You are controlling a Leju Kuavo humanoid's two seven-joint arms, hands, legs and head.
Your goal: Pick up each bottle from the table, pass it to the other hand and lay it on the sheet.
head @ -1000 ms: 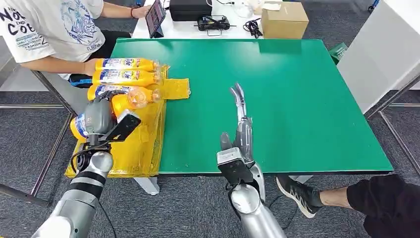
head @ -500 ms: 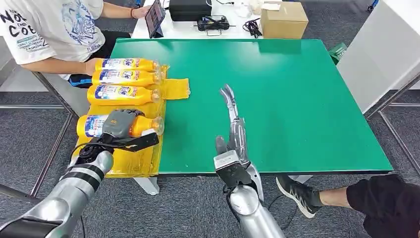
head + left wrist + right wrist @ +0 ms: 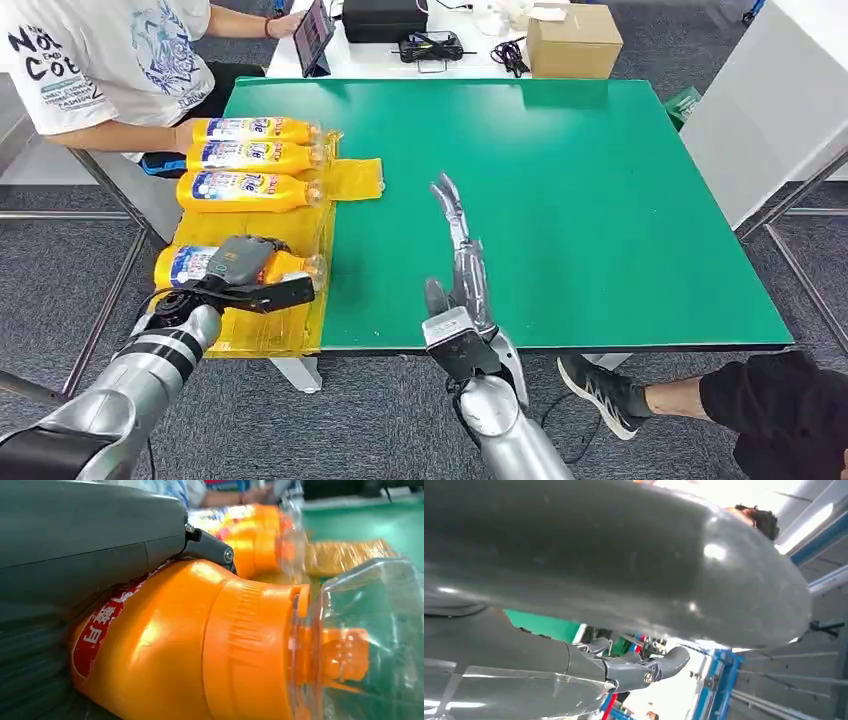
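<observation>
now the left hand (image 3: 243, 262) grips a bottle (image 3: 188, 266) (lying on the sheet (image 3: 262, 325)).

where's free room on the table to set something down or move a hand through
The green table is bare right of the right hand, out to its far and right edges. A narrower bare strip runs between that hand and the yellow sheet. The sheet is crowded: three bottles lie at its far end, and the left hand grips a fourth bottle at its near end.

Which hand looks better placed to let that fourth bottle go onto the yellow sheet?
Left. The left hand already holds the bottle lying over the sheet, below three others. The right hand is open above the green table, holding nothing.
</observation>
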